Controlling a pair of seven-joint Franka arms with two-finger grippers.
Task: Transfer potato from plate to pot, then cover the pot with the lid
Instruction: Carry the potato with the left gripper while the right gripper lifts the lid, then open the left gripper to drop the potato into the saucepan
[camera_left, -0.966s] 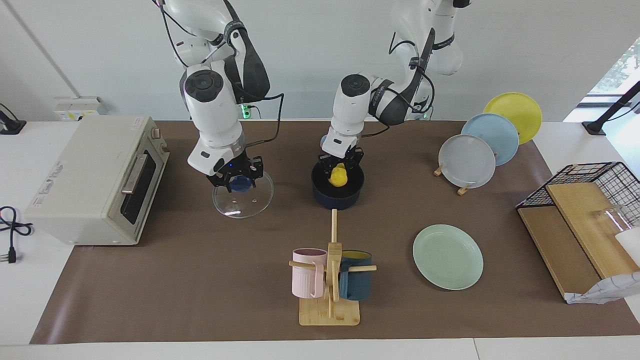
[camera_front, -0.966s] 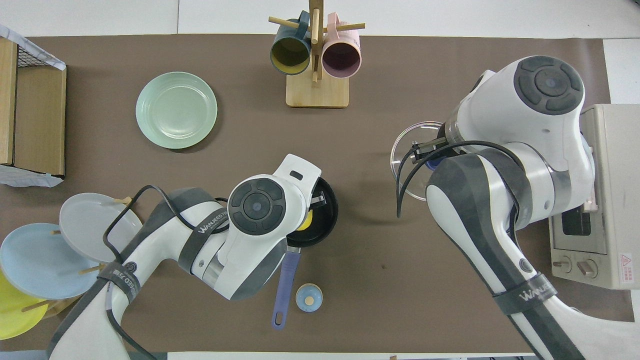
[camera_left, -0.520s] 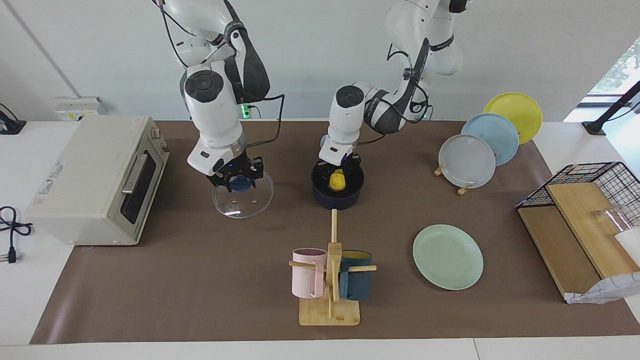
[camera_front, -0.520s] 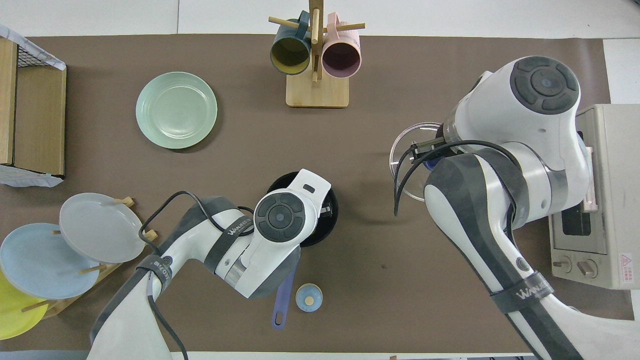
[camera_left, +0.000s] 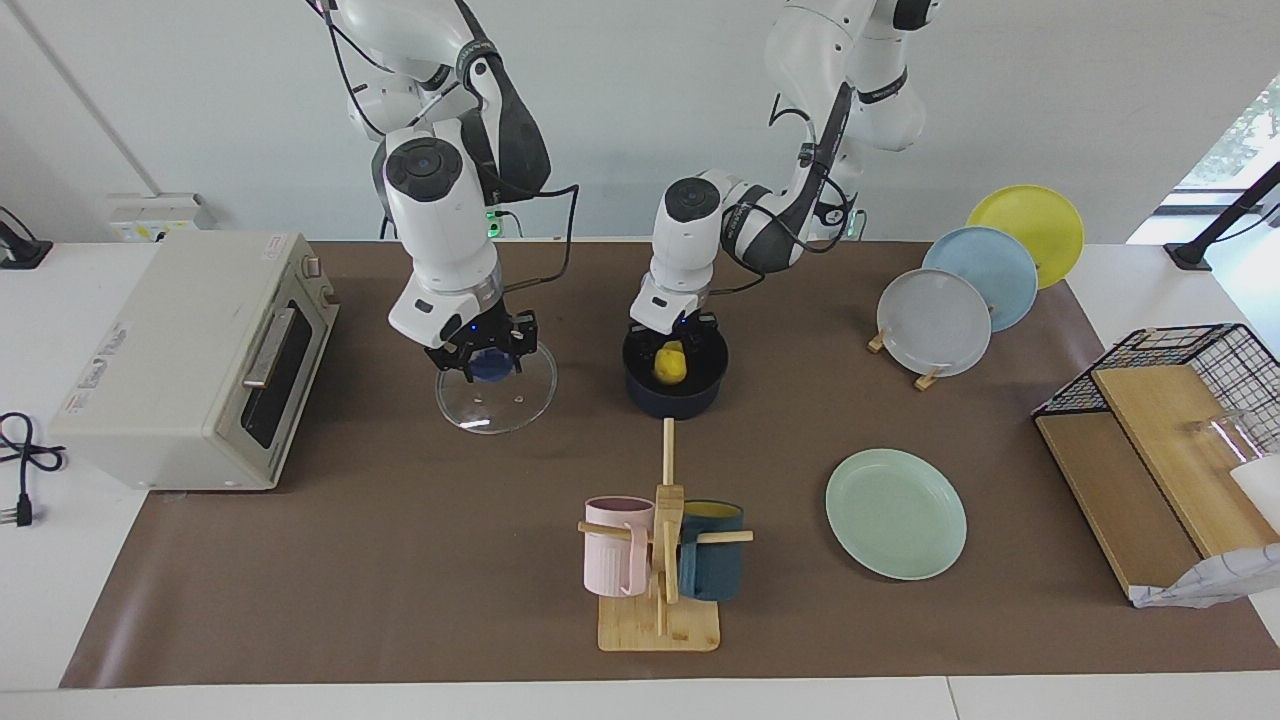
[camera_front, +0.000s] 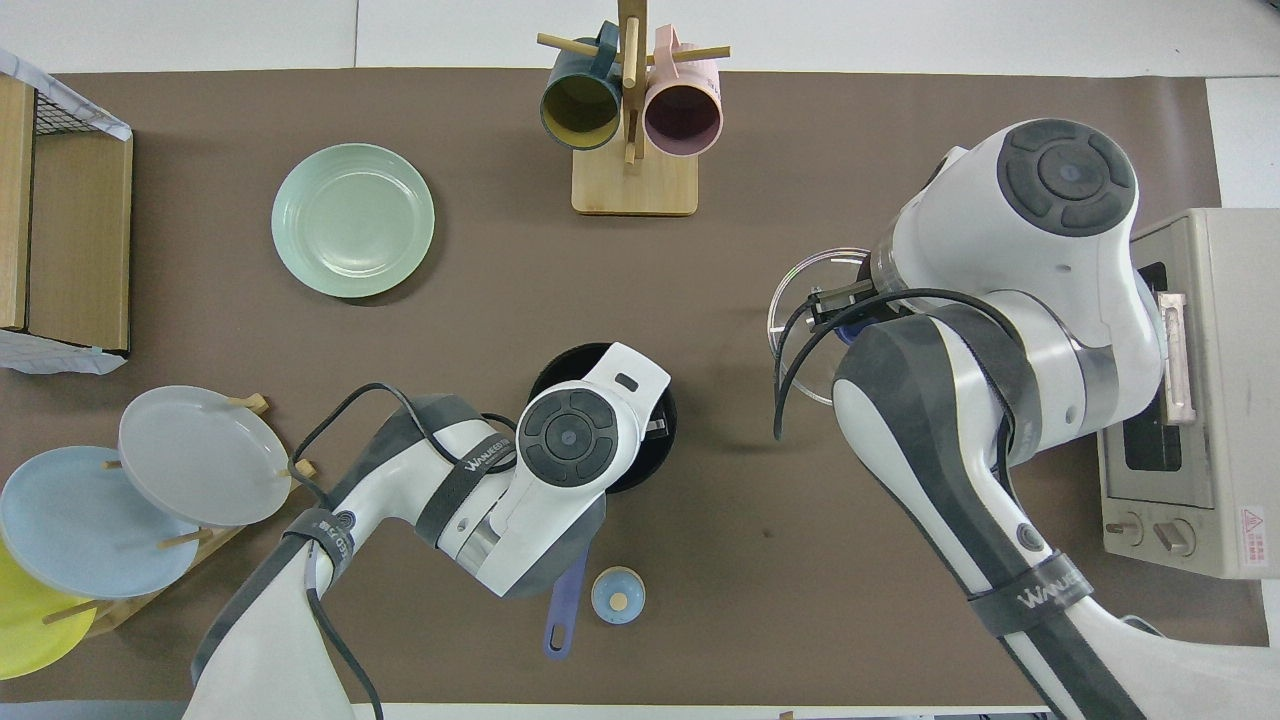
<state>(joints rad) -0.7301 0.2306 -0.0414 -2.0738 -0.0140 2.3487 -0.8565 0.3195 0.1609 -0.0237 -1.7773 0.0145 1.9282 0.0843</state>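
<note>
Potato (camera_left: 671, 364) in pot (camera_left: 676, 381), plate (camera_left: 896, 513) bare: step 1 done. Left gripper (camera_left: 678, 330) above pot, finger gap unclear. Right gripper (camera_left: 487, 358) clamps lid (camera_left: 496, 393) knob; covering remains.

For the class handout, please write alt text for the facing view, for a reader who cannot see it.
Two white robot arms work at a brown-topped table: the right gripper is shut on the blue knob of a glass lid, while the left gripper hangs over a dark pot with a yellow potato inside. A bare mint-green plate lies farther from the robots.
</note>
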